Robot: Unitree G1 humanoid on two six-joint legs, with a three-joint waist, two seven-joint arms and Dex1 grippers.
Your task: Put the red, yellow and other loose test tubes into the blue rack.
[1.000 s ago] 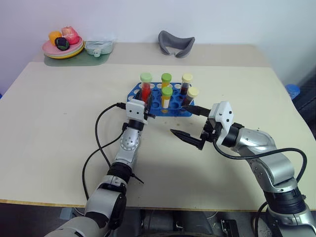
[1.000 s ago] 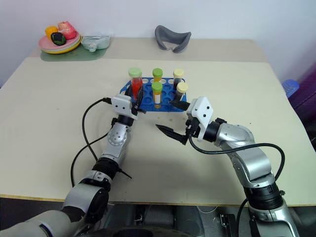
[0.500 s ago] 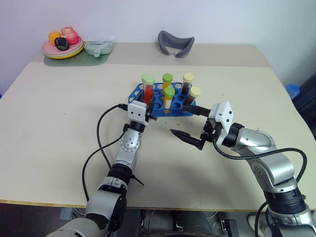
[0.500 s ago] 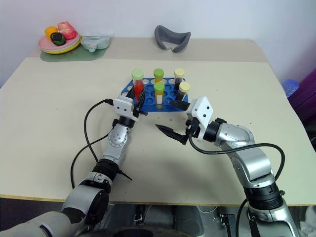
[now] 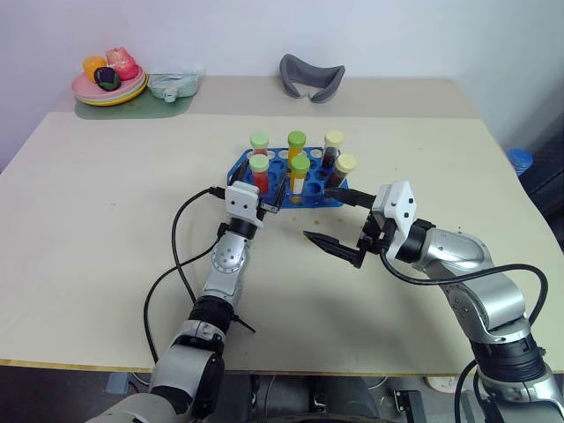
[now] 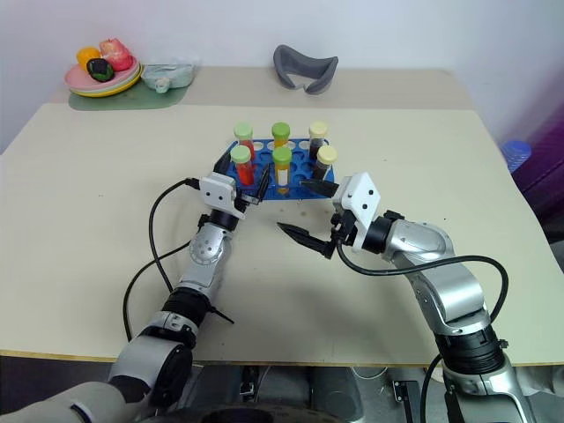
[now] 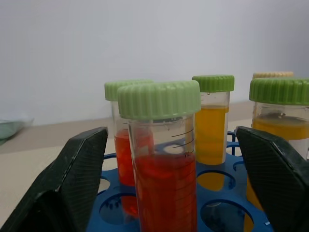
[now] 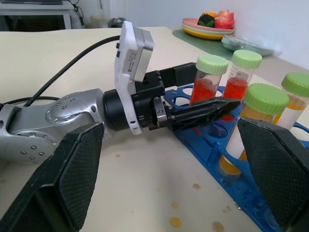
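Test tubes, 6 in all, stand upright in the blue rack [image 5: 280, 181] on the table [image 5: 106, 220]. Left end effector [image 5: 262, 196] is spread around the near red tube [image 5: 259, 173], not pinching it. Right end effector [image 5: 331, 222] hangs spread, empty, beside the rack.

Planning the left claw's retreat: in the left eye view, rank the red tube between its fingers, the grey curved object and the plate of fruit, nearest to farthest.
1. Red tube, in the blue rack, right at the open left claw.
2. Grey curved object, at the table's far edge, slightly to the right.
3. Plate of fruit, far left corner.
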